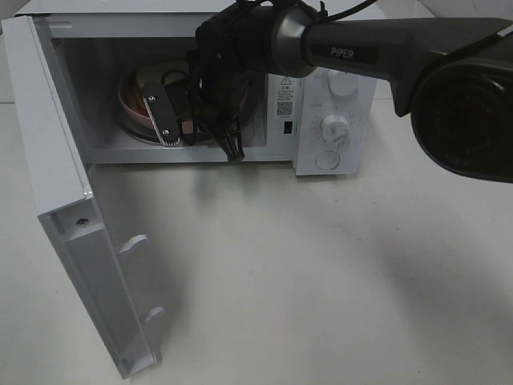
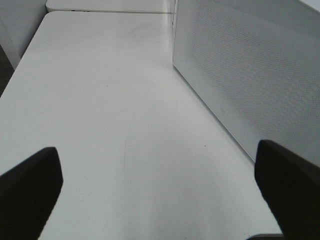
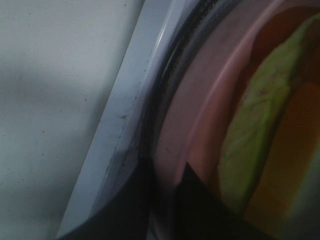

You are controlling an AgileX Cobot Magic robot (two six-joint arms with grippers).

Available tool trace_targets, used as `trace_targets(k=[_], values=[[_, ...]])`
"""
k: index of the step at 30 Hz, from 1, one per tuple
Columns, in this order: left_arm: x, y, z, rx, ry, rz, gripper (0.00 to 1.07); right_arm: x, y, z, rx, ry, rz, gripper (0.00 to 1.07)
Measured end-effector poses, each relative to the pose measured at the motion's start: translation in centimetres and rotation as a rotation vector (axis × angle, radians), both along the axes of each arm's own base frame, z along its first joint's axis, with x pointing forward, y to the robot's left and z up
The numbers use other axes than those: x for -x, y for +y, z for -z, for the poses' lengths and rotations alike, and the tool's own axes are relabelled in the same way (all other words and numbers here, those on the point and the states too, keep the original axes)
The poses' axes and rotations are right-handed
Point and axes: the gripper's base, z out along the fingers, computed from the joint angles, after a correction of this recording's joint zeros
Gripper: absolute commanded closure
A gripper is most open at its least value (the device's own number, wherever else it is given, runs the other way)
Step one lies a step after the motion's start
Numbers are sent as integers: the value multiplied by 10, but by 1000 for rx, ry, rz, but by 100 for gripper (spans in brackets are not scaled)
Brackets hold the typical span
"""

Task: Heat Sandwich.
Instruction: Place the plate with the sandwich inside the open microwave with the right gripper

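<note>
The sandwich (image 1: 151, 80) lies on a pink plate (image 1: 130, 103) inside the open microwave (image 1: 333, 120), over the glass turntable (image 1: 143, 133). My right gripper (image 1: 166, 114) reaches in through the opening, its jaws closed on the plate's near rim. In the right wrist view the dark fingers (image 3: 207, 210) straddle the pink plate rim (image 3: 200, 115), and the sandwich's yellow-green filling (image 3: 250, 130) shows beside it. I cannot tell if the plate rests on the turntable. My left gripper (image 2: 160, 192) is open and empty above the white table, beside the microwave's open door; it is out of the high view.
The microwave door (image 1: 68, 208) hangs open to the left and sticks out toward the front over the white table (image 1: 321, 273). Two knobs (image 1: 335, 127) and a round button (image 1: 329, 160) are on the control panel at the right. The right arm (image 1: 449, 80) crosses from the upper right.
</note>
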Motion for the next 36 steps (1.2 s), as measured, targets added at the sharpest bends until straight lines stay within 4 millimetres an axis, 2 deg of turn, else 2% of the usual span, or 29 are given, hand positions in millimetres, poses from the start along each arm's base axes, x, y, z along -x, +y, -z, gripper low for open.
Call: trace_targets(k=[2,3,4,7,8,9,12,22,29,36], values=[[0,0,0,0,0,0,6,0,0,0,-7,-1,3,82],[0,0,0,0,0,0,6,0,1,-1,-19,-4,8,73],[0,0,0,0,0,0,6,0,1,-1,-19,-4,8,73],[0,0,0,-4,0,2,6,-1,2,-1,-28,-7,12,63],[0,0,0,-4,0,2,6,-1,2,-1,-28,-7,12,63],[0,0,0,-4,0,2,6,-1,1,-1,-29,-6,15,57],[0,0,0,0,0,0,6,-2,0,-1,-50,1,49,51],[0,0,0,0,0,0,6,-2,1,-6,-128,10,144,42],[0,0,0,0,0,0,6,-4,4,-8,-220,4,218,31],[0,0,0,0,0,0,6,-4,4,-9,-241,8,242,31]])
